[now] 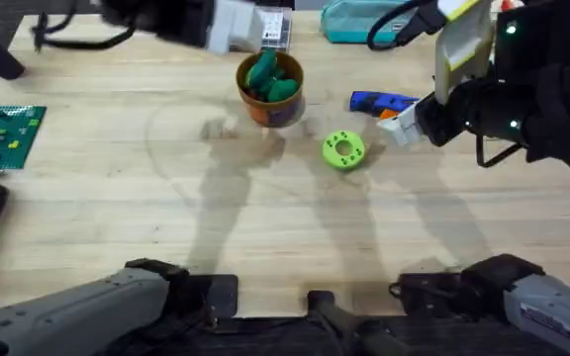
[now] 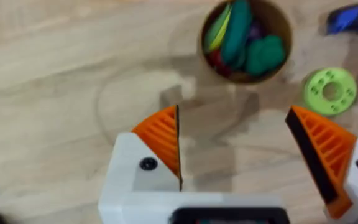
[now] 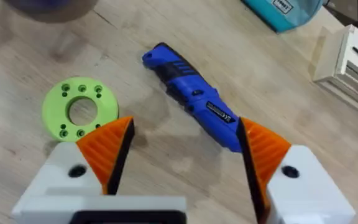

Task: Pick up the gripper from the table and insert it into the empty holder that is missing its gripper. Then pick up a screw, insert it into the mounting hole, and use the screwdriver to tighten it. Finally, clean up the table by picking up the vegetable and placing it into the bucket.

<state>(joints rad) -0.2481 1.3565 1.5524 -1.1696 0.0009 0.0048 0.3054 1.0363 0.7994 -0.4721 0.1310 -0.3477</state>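
Jaws spread wide on both grippers: left gripper (image 2: 241, 155) hovering over bare counter (image 1: 117, 227) near the bucket (image 1: 270, 87), right gripper (image 3: 182, 155) straddling the screwdriver (image 3: 194, 99) lying flat. Dark green vegetable (image 2: 267, 53) inside the bucket; green disc (image 1: 343, 149) just beside it.

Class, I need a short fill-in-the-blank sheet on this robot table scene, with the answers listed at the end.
1. The green toy vegetables lie inside the ____.
2. The screwdriver has a ____ handle.
3. The flat disc with holes is coloured ____.
4. The right gripper hovers with its fingers ____.

Missing words: bucket; blue; green; open
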